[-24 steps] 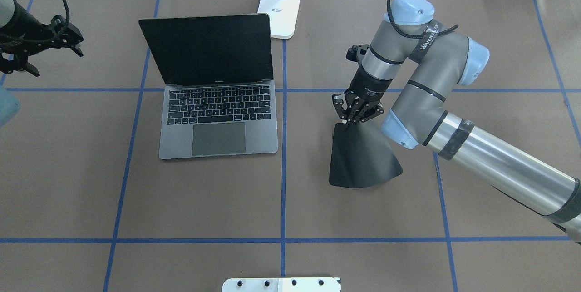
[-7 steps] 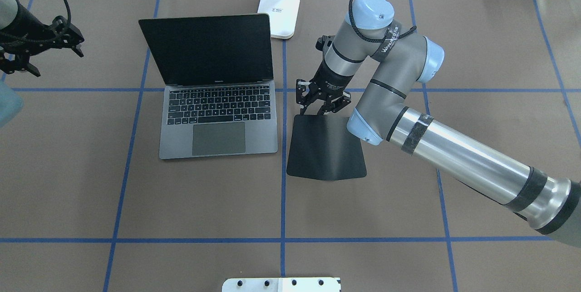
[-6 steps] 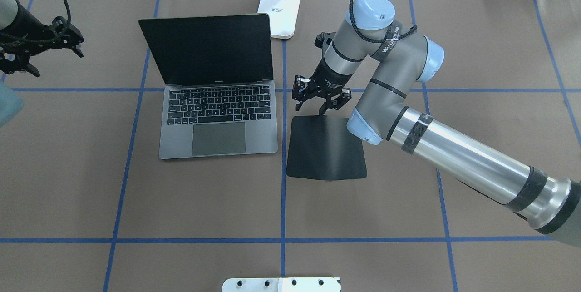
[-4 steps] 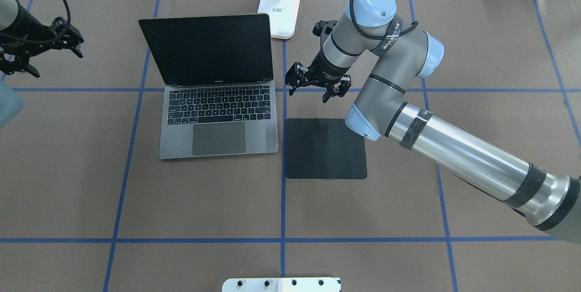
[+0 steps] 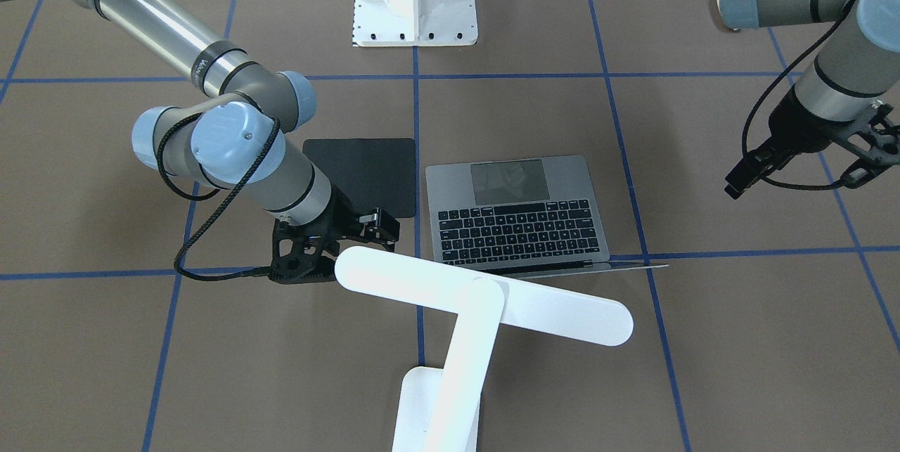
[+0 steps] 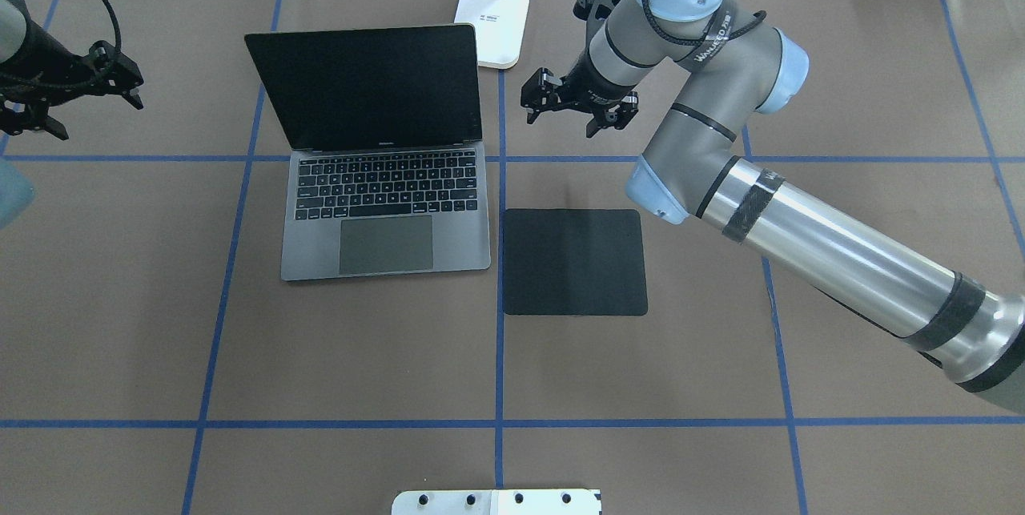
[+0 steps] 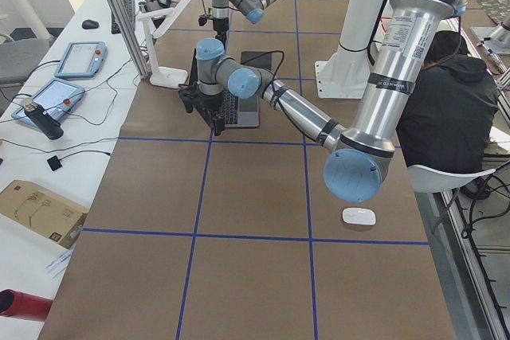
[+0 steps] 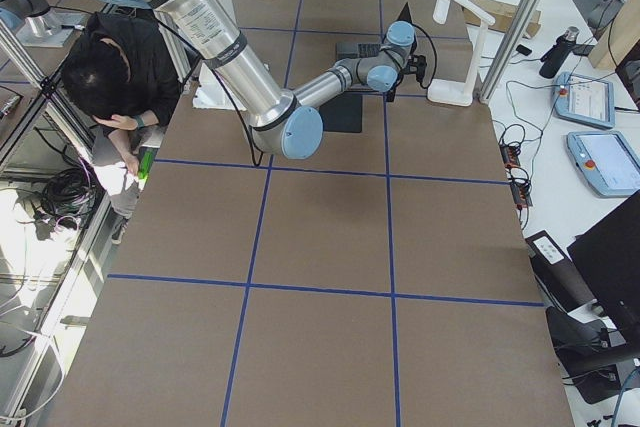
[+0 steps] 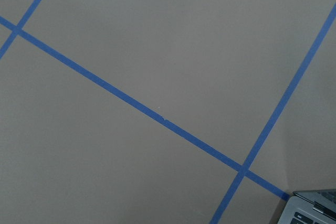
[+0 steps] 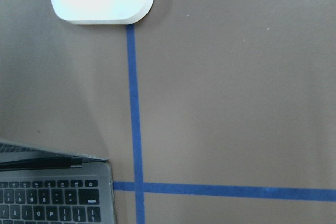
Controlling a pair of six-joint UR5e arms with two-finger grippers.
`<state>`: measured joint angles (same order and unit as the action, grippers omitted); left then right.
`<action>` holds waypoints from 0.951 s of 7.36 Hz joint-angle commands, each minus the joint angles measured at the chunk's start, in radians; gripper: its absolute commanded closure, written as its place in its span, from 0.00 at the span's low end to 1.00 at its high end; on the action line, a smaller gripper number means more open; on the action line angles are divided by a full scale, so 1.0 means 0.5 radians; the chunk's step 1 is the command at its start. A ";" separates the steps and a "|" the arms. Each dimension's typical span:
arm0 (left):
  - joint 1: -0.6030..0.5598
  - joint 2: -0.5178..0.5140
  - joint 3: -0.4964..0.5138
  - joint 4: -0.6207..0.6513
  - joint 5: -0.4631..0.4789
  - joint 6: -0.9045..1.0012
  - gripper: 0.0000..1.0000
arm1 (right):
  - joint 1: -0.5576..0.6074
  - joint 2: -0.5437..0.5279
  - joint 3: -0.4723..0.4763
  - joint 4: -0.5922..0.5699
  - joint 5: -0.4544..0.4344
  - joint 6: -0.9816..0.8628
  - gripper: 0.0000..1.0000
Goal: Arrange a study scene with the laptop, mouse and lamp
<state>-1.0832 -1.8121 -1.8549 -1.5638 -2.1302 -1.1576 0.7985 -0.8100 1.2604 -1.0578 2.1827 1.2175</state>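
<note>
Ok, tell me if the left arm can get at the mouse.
Probably yes: the mouse lies alone on bare table at that arm's end, and the left gripper is open and empty.

From the front you cannot see one fingertip of the right gripper (image 6: 560, 121); the lamp (image 5: 485, 301) head overlaps it.

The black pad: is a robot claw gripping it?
No, the pad lies flat beside the laptop, apart from the open right gripper.
</note>
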 commanded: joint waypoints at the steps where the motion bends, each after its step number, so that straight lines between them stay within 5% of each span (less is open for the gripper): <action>1: -0.003 0.208 -0.094 -0.179 -0.007 0.075 0.00 | 0.111 -0.287 0.187 -0.014 0.012 -0.103 0.00; 3: 0.000 0.661 -0.339 -0.454 -0.007 0.231 0.00 | 0.213 -0.520 0.286 -0.011 0.016 -0.137 0.00; 5: 0.043 1.250 -0.343 -1.173 -0.004 0.223 0.00 | 0.283 -0.842 0.518 -0.014 0.019 -0.292 0.00; 7: 0.245 1.470 -0.343 -1.296 -0.004 0.189 0.00 | 0.296 -1.064 0.605 -0.001 0.016 -0.489 0.00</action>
<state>-1.0145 -1.1552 -2.0258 -2.1576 -2.1324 -1.0541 0.9412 -1.2733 1.5323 -1.0615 2.1915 1.0286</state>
